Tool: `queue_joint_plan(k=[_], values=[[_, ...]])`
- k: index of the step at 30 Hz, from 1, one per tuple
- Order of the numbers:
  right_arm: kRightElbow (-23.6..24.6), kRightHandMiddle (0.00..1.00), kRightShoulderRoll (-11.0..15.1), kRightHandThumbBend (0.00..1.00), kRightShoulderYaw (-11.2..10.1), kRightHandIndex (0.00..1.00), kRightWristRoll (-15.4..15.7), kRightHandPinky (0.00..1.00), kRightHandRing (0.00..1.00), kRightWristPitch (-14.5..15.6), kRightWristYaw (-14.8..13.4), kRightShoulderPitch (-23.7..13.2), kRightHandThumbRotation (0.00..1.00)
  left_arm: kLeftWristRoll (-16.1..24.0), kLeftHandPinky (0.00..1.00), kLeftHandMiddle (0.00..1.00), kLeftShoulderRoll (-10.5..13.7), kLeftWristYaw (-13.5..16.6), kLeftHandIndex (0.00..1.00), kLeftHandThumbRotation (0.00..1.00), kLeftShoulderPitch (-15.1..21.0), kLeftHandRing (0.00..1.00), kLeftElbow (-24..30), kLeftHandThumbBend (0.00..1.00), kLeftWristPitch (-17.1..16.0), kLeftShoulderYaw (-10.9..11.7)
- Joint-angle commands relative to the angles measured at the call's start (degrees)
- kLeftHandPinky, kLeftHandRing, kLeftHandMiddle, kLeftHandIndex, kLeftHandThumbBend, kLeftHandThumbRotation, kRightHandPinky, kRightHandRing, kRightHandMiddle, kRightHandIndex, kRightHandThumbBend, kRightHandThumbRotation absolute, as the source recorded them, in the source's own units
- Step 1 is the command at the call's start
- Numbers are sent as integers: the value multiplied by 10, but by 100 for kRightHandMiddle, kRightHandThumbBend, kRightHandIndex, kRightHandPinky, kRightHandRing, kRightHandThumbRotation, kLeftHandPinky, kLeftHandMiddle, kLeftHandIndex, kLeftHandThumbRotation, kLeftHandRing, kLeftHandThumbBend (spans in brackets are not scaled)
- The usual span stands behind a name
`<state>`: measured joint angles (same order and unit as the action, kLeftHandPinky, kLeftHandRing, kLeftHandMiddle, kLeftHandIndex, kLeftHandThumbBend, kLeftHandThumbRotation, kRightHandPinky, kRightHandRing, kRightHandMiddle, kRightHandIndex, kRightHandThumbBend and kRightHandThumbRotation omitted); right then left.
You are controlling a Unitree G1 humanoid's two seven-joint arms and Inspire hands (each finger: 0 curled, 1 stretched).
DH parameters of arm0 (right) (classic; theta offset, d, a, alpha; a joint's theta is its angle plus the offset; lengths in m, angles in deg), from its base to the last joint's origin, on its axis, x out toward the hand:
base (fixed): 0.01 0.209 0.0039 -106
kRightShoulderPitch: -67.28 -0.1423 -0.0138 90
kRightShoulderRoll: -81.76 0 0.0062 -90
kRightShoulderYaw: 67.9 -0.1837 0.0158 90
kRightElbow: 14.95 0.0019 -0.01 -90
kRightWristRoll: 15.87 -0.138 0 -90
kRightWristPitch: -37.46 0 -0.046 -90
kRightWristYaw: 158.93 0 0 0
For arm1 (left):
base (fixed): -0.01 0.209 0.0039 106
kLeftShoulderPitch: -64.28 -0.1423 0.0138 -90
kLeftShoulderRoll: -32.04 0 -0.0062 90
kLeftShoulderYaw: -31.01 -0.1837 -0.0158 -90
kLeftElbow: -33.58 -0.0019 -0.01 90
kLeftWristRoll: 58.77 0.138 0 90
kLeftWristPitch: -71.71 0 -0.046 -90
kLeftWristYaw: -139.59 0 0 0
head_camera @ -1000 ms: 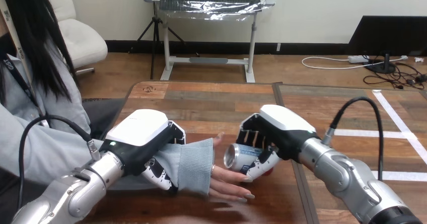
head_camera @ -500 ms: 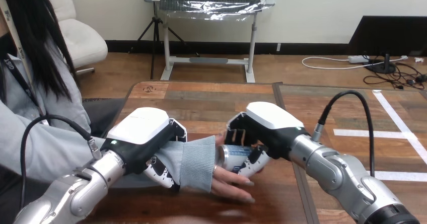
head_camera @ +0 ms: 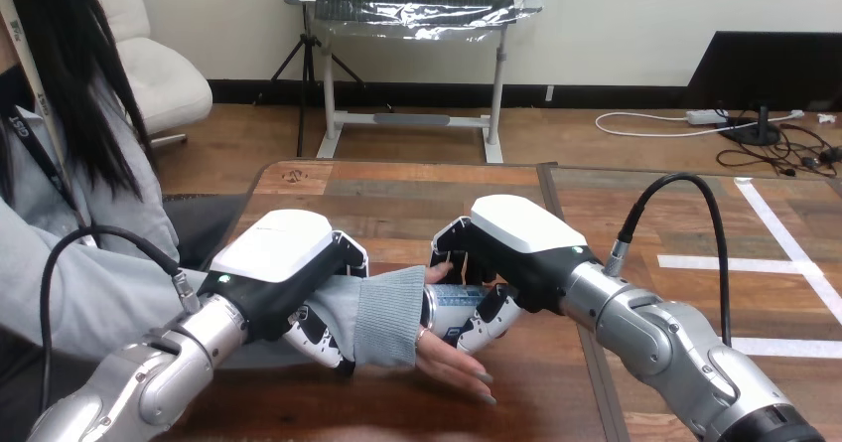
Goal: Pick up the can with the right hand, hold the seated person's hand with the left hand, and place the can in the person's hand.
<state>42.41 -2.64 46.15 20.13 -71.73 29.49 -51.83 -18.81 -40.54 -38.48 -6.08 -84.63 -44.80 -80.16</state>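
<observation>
left hand (head_camera: 283, 273) clasps person's wrist (head_camera: 387, 318), steadying it | right hand (head_camera: 516, 248) grips can (head_camera: 452, 308) sideways over person's hand (head_camera: 452, 363), for handover

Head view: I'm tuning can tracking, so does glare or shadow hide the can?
In the head view the light is even: the silver-and-blue metal can carries a mild sheen, no washed-out glare. The right hand covers part of it, with its fingers curled over the top. The person's hand lies just below the can.
</observation>
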Motion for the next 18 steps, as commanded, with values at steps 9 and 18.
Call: queue_joint_plan(k=[9, 18], values=[[92, 47, -3, 84, -14, 47, -10, 36, 40, 16, 15, -8, 0, -8, 32, 37, -22, 16, 39, 0, 59, 33, 25, 90, -15, 14], [143, 48, -1, 83, -20, 47, -18, 36, 40, 38, 40, 6, 0, -5, 32, 37, -26, 20, 39, 0, 64, 33, 19, 90, -17, 12]])
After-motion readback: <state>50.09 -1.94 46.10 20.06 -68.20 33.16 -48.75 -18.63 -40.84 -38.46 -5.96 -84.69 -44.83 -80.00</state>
